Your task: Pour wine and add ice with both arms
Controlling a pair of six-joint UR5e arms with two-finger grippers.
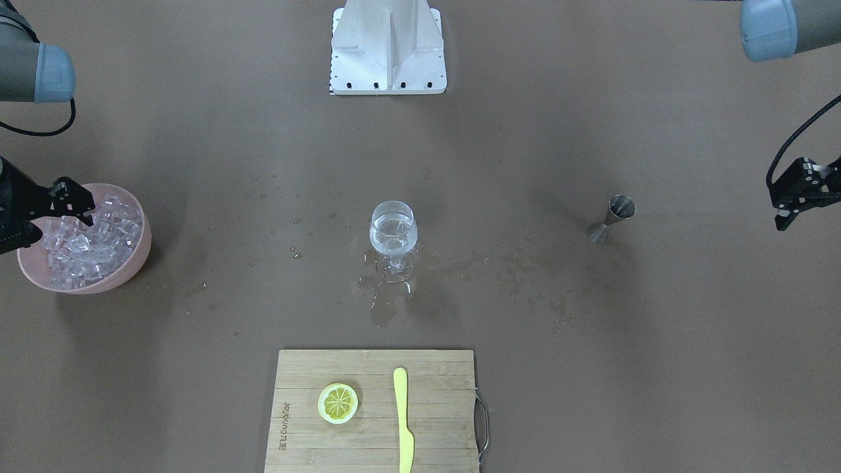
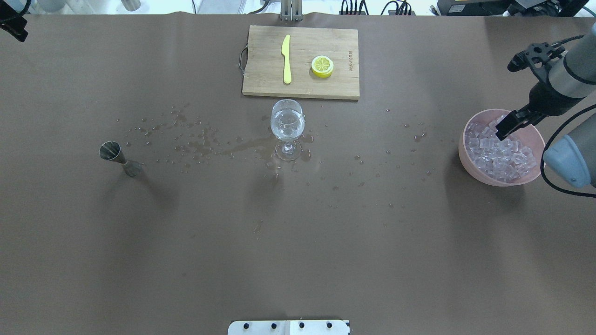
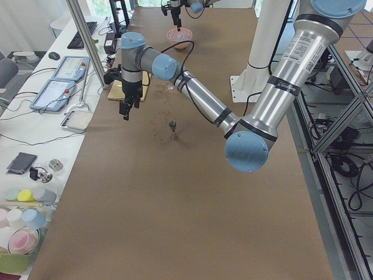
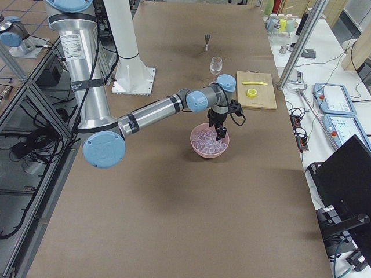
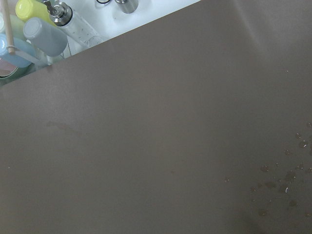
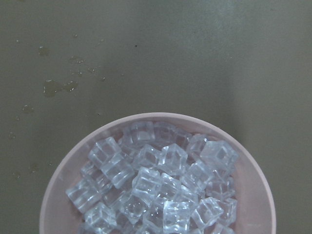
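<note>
- We see the wine, a little clear liquid, in an upright stemmed glass mid-table.
- The ice, clear cubes, lies heaped in a pink bowl.
- Our right arm reaches over that bowl; our left arm hangs well apart.

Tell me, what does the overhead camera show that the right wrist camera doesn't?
Only overhead: the glass of wine, the jigger, the board with knife and lemon slice, and the right gripper over the bowl.
Only the wrist: the ice close up, each cube easy to tell apart.
Both: the pink bowl, its heap of ice, and droplets on the brown table.
</note>
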